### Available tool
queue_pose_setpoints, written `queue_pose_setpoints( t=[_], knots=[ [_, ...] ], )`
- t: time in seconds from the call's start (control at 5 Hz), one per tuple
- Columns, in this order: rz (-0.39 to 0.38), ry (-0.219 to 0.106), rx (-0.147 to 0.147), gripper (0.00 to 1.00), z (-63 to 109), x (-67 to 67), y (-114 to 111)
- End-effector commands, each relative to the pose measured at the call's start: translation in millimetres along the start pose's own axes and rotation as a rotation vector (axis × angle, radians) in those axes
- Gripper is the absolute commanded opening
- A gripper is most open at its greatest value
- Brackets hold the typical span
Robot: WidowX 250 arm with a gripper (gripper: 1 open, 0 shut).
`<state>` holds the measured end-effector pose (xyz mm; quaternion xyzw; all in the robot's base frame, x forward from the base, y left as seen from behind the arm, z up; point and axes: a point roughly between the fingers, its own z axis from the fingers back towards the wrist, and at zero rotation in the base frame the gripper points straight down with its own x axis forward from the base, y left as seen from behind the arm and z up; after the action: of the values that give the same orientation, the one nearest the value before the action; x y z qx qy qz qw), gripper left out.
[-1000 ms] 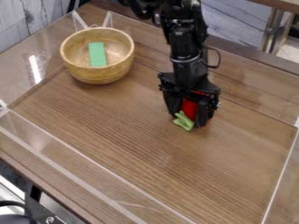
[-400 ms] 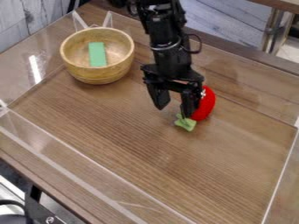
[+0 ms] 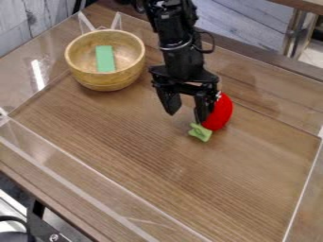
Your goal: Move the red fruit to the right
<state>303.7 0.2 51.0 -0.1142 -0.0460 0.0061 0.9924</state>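
Fruit is lying on the table, right of centre and toward the far edge, with its green cap pointing toward the near edge. Gripper is hanging just left of the fruit, pointing steeply down, its black fingers spread wide and gripping nothing. One finger is overlapping the fruit's left side; contact cannot be confirmed. Bowl is sitting near the far-left corner, holding a green block.
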Motion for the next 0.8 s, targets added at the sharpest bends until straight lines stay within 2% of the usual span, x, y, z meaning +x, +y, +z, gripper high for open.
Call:
queue_pose_setpoints(
  t=[0.0, 0.2, 0.6],
  knots=[
    [0.032, -0.072, 0.017, 1.00, 11.8, 12.6, -9],
    [0.077, -0.080, 0.023, 1.00, 7.5, 14.7, -14],
    [0.101, -0.082, 0.026, 1.00, -8.7, 20.2, -11]
  ],
)
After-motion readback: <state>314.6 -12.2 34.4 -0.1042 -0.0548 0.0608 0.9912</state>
